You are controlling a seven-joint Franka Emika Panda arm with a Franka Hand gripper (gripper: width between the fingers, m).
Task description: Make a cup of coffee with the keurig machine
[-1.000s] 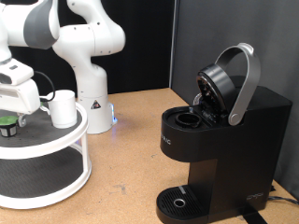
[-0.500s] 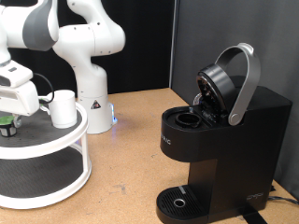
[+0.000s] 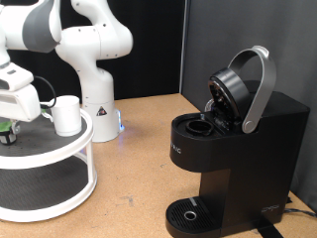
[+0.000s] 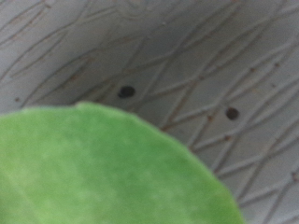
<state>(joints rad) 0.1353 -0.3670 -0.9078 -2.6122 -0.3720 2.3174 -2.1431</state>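
The white cup (image 3: 66, 115) stands on the top tier of a round white two-tier stand (image 3: 59, 149) at the exterior view's left. Just left of the cup, my gripper (image 3: 9, 121) hangs low over a small dark pod with a green top (image 3: 7, 130), which it partly hides. In the wrist view the pod's green top (image 4: 93, 168) is blurred and fills the lower left of the frame over the grey mesh tier (image 4: 206, 65); no fingers show there. The black keurig machine (image 3: 253, 149) stands at the exterior view's right with its lid handle (image 3: 260, 84) raised and its pod chamber (image 3: 198, 126) open.
The arm's white base (image 3: 96, 99) stands behind the stand. A round drip tray (image 3: 188, 213) sits at the machine's foot. A bare wooden tabletop (image 3: 139, 169) lies between the stand and the machine. A dark wall rises behind.
My gripper has shifted slightly left over the pod, so less of the green top shows in the exterior view. The cup and machine have not moved.
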